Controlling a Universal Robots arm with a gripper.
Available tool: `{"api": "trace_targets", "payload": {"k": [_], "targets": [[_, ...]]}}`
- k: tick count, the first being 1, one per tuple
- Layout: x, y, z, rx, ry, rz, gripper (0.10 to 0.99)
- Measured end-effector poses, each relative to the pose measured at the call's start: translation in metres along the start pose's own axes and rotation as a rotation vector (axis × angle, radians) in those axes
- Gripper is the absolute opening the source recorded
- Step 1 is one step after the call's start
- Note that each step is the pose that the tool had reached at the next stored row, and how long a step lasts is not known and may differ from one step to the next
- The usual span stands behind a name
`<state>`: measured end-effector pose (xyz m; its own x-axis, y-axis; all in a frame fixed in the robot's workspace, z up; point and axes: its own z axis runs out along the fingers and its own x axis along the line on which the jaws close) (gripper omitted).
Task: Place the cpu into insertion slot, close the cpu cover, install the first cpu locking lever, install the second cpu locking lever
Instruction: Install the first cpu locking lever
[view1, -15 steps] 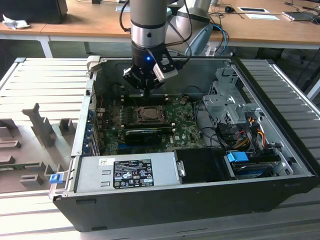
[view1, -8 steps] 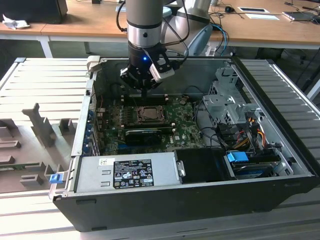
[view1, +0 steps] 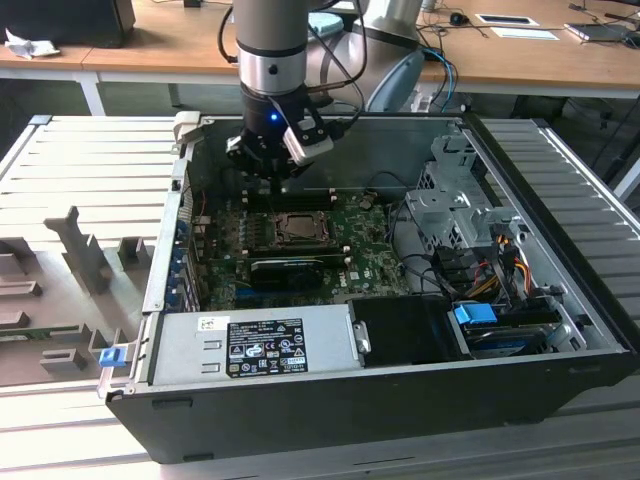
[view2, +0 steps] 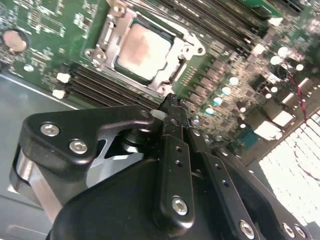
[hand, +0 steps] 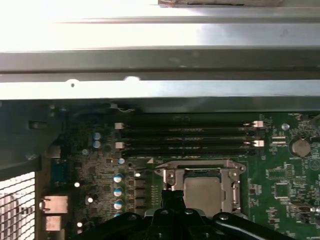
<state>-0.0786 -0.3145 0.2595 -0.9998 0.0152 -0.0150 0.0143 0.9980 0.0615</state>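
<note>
The cpu (view2: 142, 50) is a pale square chip lying flat in the insertion slot (view1: 297, 228) on the green motherboard (view1: 370, 255). The cpu cover (view2: 187, 50), a thin metal frame, lies down around the chip, whose face shows through the frame's opening in both wrist views, cpu (hand: 202, 192), cover (hand: 200, 166). My black gripper (view2: 171, 102) hangs just above the socket's edge with its fingers pressed together and nothing between them. In the exterior view the gripper (view1: 277, 178) is over the socket's far side, inside the open computer case.
A long black expansion card (view1: 288, 268) lies just in front of the socket. Memory slots (hand: 187, 135) run behind it, near the case wall (hand: 160, 60). The power supply (view1: 250, 345), drive cage (view1: 450, 200) and cables (view1: 490, 260) crowd the case's front and the exterior view's right.
</note>
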Motion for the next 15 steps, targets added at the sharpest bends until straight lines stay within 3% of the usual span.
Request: {"api": "trace_targets", "payload": {"k": [15], "targets": [[0.026, -0.0002, -0.003, -0.002, 0.0025, -0.039, 0.106]]}}
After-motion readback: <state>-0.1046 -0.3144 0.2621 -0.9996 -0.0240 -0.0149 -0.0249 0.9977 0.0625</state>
